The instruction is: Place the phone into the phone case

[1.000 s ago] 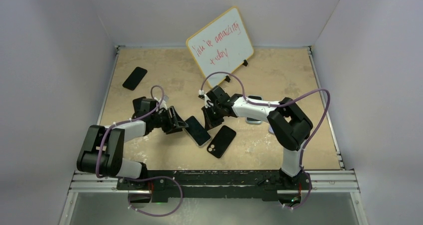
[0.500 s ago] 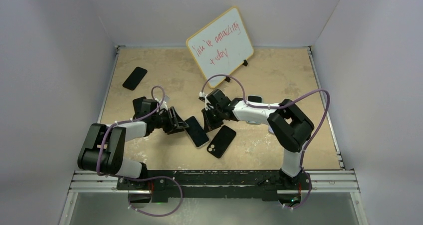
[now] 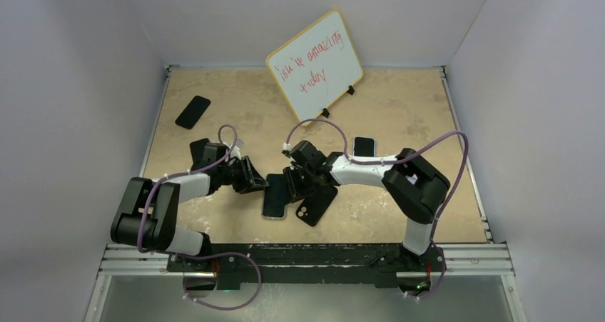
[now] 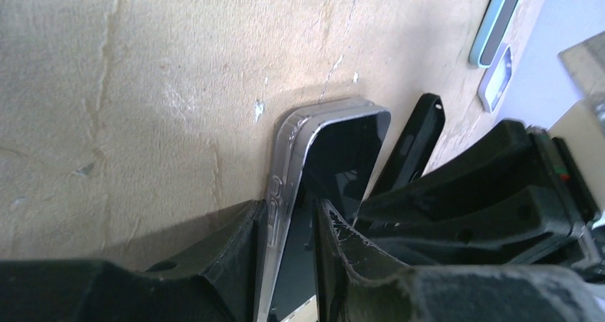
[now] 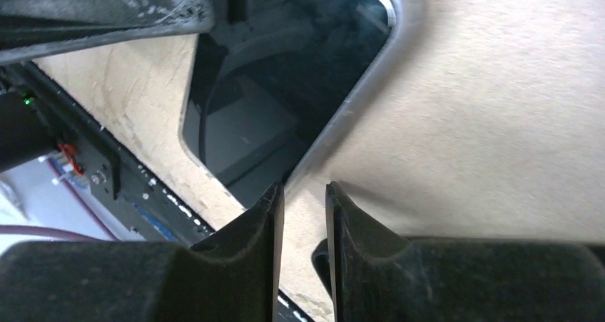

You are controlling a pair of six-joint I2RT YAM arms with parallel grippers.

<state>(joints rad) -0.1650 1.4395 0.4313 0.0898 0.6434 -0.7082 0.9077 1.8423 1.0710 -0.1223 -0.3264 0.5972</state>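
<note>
The left gripper (image 4: 287, 213) is part open astride the left long edge of the clear flexible phone case (image 4: 284, 147). One finger sits against the case's outer rim and the other over the glass of the dark-screened slab phone (image 4: 344, 158) lying inside it. The right gripper (image 5: 304, 190) holds nothing: its fingers are barely parted, with only tabletop showing between them, and its tips are just beside the phone's rim. Phone and case lie flat on the tan stone-patterned table (image 4: 143, 86) between the two arms, with an empty black phone case (image 4: 417, 140) just beside them. The step in hand looks like seating: the phone sits within the clear rim, though I cannot tell whether every corner is in. The next move probably calls for the left grip to steady the case while the right fingers press along the far edge and corners.
</note>
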